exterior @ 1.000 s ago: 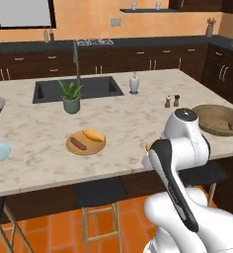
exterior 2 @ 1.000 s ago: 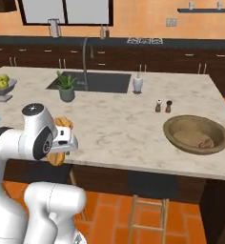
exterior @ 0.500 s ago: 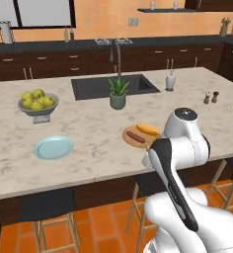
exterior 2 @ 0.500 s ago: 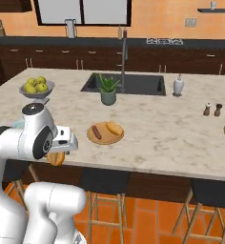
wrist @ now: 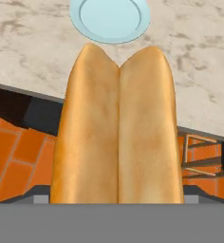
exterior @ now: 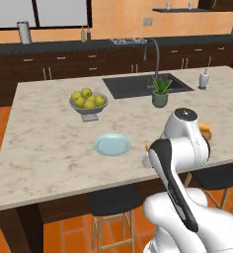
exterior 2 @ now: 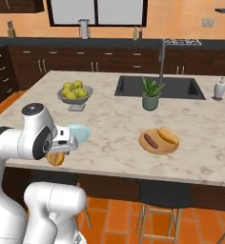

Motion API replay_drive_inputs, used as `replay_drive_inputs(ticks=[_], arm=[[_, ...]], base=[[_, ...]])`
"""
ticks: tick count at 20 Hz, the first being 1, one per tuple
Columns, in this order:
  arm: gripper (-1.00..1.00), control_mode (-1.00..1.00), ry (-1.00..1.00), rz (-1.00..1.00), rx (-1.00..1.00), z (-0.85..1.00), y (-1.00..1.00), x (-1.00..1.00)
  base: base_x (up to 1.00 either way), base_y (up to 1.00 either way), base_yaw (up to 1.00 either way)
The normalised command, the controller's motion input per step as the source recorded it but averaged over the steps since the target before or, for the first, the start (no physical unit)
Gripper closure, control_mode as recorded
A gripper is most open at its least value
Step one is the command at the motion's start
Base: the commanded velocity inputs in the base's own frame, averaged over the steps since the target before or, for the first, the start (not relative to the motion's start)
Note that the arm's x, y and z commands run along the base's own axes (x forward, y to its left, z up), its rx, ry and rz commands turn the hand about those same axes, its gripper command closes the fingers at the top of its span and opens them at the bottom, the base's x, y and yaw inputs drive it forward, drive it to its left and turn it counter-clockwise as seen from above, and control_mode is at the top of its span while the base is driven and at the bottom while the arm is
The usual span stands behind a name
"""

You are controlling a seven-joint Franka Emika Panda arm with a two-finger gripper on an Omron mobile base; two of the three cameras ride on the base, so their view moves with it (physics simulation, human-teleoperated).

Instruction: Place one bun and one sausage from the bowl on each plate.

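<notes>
My gripper (exterior 2: 56, 155) hangs at the counter's near edge, shut on a golden split bun (wrist: 118, 128) that covers the fingertips in the hand view. Just beyond the bun lies a light blue plate (wrist: 109, 18), bare, also seen on the counter (exterior: 112, 145) close in front of the arm (exterior 2: 79, 134). Further right, a tan wooden plate (exterior 2: 146, 145) carries a sausage (exterior 2: 151, 140) and another bun (exterior 2: 168, 135). The bowl is out of view.
A grey bowl of yellow-green fruit (exterior: 88, 101) stands behind the blue plate. A potted plant (exterior: 160, 92), the sink (exterior: 145, 85) and a soap dispenser (exterior: 204, 78) lie to the back right. Stools (exterior: 113, 202) sit under the counter's near edge.
The base has driven left along the counter, so the whole scene slid right: the wooden bowl left the view, the fruit bowl and blue plate came in. The arm's pose is unchanged.
</notes>
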Motion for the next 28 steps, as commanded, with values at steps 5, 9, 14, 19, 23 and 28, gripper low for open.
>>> replay_drive_inputs(ticks=[5,9,14,19,23,28], arm=[[1.00,1.00,0.00,0.00,0.00,0.00,0.00,0.00],[1.00,1.00,0.00,0.00,0.00,0.00,0.00,0.00],[1.00,-1.00,0.00,0.00,0.00,0.00,0.07,0.34],[1.00,-1.00,0.00,0.00,0.00,0.00,0.10,1.00],[1.00,-1.00,0.02,0.00,-0.01,-0.12,0.00,1.00],[1.00,-1.00,0.26,0.00,-0.10,-0.05,0.04,1.00]], base=[[0.58,0.85,-0.08],[0.74,0.66,0.00],[0.44,0.20,0.00],[0.00,0.00,0.00],[0.00,0.00,0.00],[0.00,0.00,0.00]])
